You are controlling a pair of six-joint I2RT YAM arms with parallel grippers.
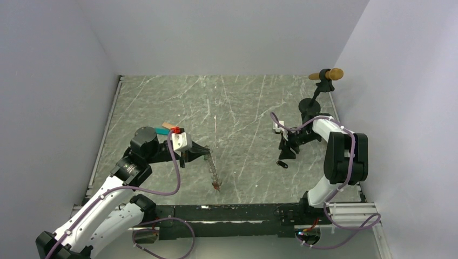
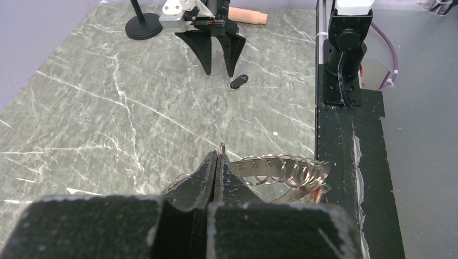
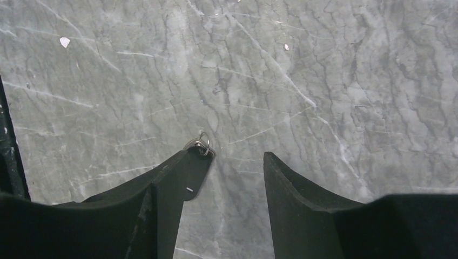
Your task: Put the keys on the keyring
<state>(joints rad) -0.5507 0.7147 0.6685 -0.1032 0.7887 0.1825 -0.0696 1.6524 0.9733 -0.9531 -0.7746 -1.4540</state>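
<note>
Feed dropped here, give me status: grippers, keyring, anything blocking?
Left gripper shut on keyring, rings strung out beside it. Right gripper open, black key lying on table by its fingertips. Nothing seen between them.

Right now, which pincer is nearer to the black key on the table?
Right. The right pincer hangs open just beside the black key; the left pincer is well away from it, shut on the keyring.

Left end effector (image 2: 217, 159) clamped, right end effector (image 3: 235, 156) parted.
</note>
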